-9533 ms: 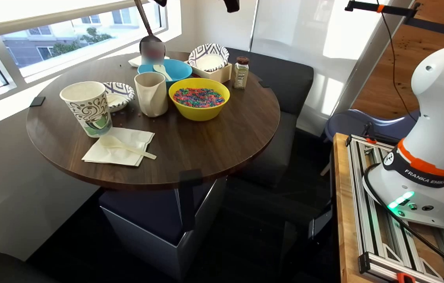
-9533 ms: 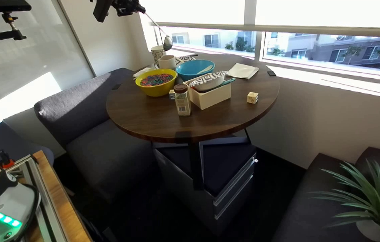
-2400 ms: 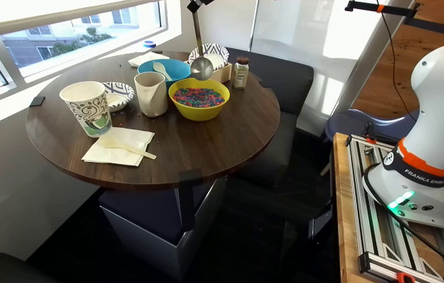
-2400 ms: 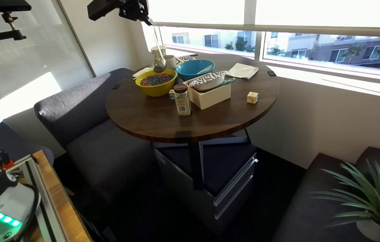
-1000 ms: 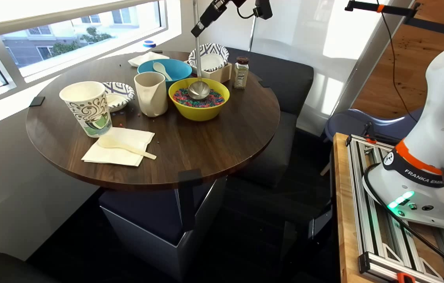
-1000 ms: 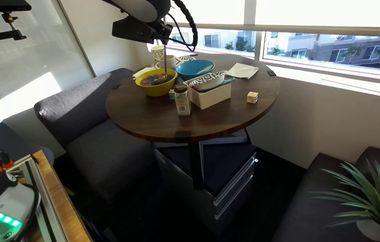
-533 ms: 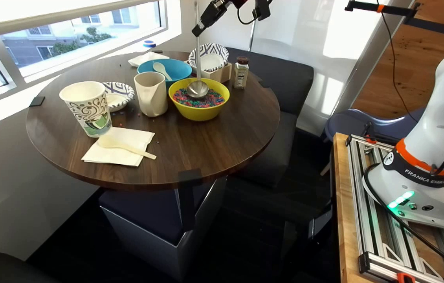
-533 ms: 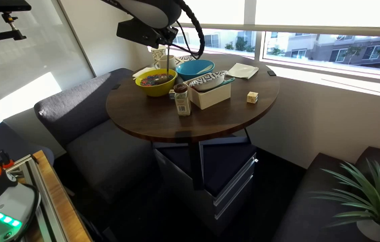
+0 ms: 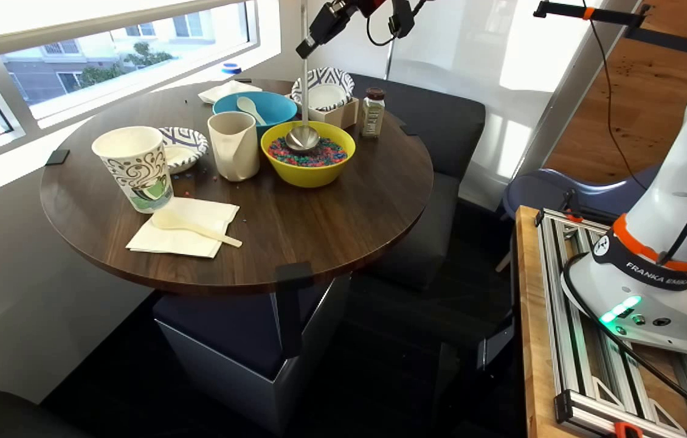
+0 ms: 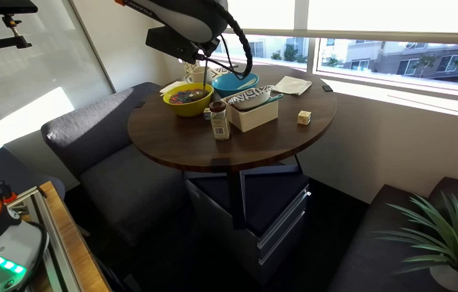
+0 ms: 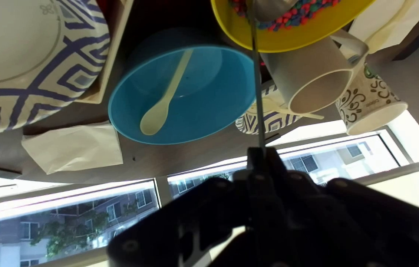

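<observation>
You lower the ladle (image 9: 303, 139) from well above the yellow bowl (image 9: 309, 177) down into it, your gripper (image 11: 264, 152) now closer over that bowl and the once-slanted handle (image 9: 305, 91) swung nearly upright.

The gripper (image 9: 303, 50) is black, the ladle (image 9: 303, 139) silver, one bowl (image 9: 309, 176) yellow, its pellets (image 9: 326, 157) red, blue and green, the cup (image 9: 135, 167) scroll-patterned.

Round, dark wood-grain tabletop (image 9: 319, 228) holding a yellow bowl (image 9: 308, 176), blue bowl (image 9: 279, 106), beige mug (image 9: 235, 149), patterned paper cup (image 9: 140, 173), patterned paper bowl (image 9: 197, 146), two white napkins (image 9: 213, 211), brown-lidded jar (image 9: 373, 117), pale box (image 10: 256, 116) and small cube (image 10: 304, 118).
</observation>
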`<state>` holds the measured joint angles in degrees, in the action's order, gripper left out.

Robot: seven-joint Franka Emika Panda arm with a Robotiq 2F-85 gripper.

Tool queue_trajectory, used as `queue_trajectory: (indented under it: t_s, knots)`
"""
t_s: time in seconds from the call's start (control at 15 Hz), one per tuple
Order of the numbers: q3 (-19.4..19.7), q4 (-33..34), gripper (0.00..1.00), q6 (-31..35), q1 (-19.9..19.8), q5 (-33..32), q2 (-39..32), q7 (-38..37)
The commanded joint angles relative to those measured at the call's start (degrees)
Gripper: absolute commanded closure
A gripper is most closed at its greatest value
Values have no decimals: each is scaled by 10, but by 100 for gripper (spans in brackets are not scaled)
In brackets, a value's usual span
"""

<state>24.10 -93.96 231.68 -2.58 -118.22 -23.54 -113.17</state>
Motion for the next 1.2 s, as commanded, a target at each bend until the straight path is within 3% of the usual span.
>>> queue_trajectory:
  t_s: [0.0, 0.4, 0.47, 0.53, 0.73, 1.13]
  knots:
    - [-29, 29, 99, 17, -31, -2, -27, -23]
    - [-42, 56, 99, 46, -61, 4, -53, -25]
    - [-44, 59, 94, 50, -64, 5, -57, -26]
    - [-44, 63, 71, 54, -67, 5, -61, -26]
    - [-44, 72, 62, 58, -71, 3, -68, -28]
    - [-40, 86, 15, 53, -63, -12, -69, -34]
